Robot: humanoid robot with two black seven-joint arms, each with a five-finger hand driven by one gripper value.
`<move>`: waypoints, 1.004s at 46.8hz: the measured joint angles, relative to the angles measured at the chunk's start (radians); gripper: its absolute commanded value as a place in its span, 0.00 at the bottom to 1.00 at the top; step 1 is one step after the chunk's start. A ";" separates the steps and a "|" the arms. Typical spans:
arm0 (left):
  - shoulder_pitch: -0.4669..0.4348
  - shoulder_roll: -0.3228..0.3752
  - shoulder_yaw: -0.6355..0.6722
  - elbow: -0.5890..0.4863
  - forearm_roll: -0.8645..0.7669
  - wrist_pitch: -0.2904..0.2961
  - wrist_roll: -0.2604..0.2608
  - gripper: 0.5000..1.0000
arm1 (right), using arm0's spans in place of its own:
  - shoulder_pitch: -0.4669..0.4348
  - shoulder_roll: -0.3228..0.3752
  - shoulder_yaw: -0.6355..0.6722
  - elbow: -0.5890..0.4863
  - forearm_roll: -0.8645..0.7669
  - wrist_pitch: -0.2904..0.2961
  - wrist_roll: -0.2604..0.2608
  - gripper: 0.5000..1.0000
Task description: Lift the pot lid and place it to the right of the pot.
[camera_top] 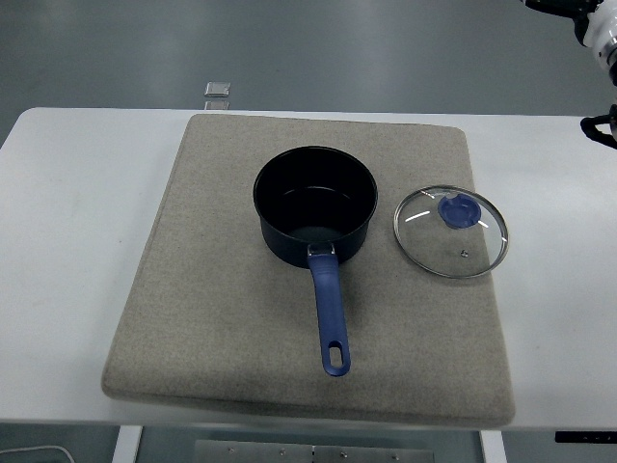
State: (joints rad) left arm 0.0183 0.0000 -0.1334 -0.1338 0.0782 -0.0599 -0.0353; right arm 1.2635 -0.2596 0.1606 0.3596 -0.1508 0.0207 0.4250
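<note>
Lid (450, 232) flat on mat (222, 318), right of pot (314, 205).

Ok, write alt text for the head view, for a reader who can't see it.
An open dark blue pot sits on a beige mat on a white table, its blue handle pointing toward the near edge. Its glass lid, with a blue knob, lies flat on the mat just right of the pot, apart from it. Only part of the robot's right arm shows at the top right corner.
</note>
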 measured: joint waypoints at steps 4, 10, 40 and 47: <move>0.000 0.000 0.000 0.000 0.000 0.000 0.000 1.00 | -0.005 0.032 0.017 -0.001 0.030 -0.009 -0.003 0.83; 0.000 0.000 0.000 0.000 0.000 0.000 0.000 1.00 | -0.009 0.045 0.016 -0.001 0.162 -0.010 -0.038 0.83; 0.000 0.000 0.000 0.000 0.000 0.000 0.000 1.00 | -0.078 0.093 0.066 -0.002 0.575 -0.072 -0.164 0.83; 0.000 0.000 0.000 0.000 0.000 0.000 0.000 1.00 | -0.078 0.094 0.124 -0.002 0.602 -0.091 -0.164 0.83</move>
State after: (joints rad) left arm 0.0186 0.0000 -0.1334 -0.1338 0.0782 -0.0598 -0.0352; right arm 1.1857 -0.1656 0.2843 0.3580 0.4509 -0.0702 0.2608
